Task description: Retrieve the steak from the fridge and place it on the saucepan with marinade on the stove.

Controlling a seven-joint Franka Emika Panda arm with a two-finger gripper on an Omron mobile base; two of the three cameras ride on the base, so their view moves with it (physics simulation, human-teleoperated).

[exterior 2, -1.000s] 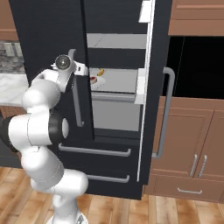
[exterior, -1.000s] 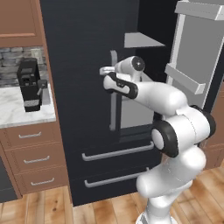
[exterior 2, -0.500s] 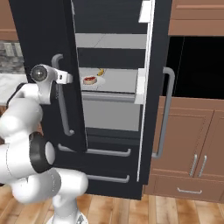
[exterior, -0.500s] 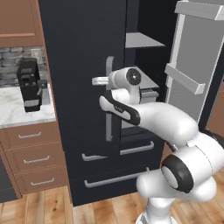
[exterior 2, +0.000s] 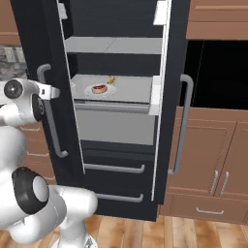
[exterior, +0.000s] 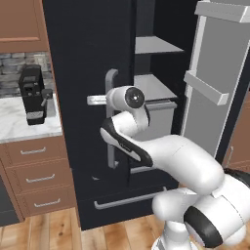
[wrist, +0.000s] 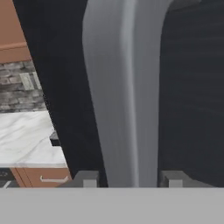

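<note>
The black fridge (exterior: 88, 49) has both doors swung open. My gripper (exterior: 99, 100) is shut on the left door's long grey handle (exterior: 111, 146), seen from the other side as gripper (exterior 2: 52, 91) and handle (exterior 2: 51, 127). In the hand view the handle (wrist: 122, 87) runs up between the two fingertips, with the gripper (wrist: 130, 178) around it. The steak (exterior 2: 99, 88), small and red, lies on a white plate on the middle grey shelf (exterior 2: 131, 89), beside a small yellow item (exterior 2: 112, 80). The saucepan, marinade and stove are out of view.
A black coffee machine (exterior: 33, 95) stands on the marble counter (exterior: 19, 129) left of the fridge, above wooden drawers (exterior: 34, 178). The right fridge door (exterior: 215, 97) stands open. Wooden cabinets (exterior 2: 213, 160) are on the right. Fridge drawers (exterior 2: 116, 169) lie below the shelf.
The left fridge door has swung much further open with my gripper on its handle. My arm has swept left with it, and the shelf with the steak has come into open view.
</note>
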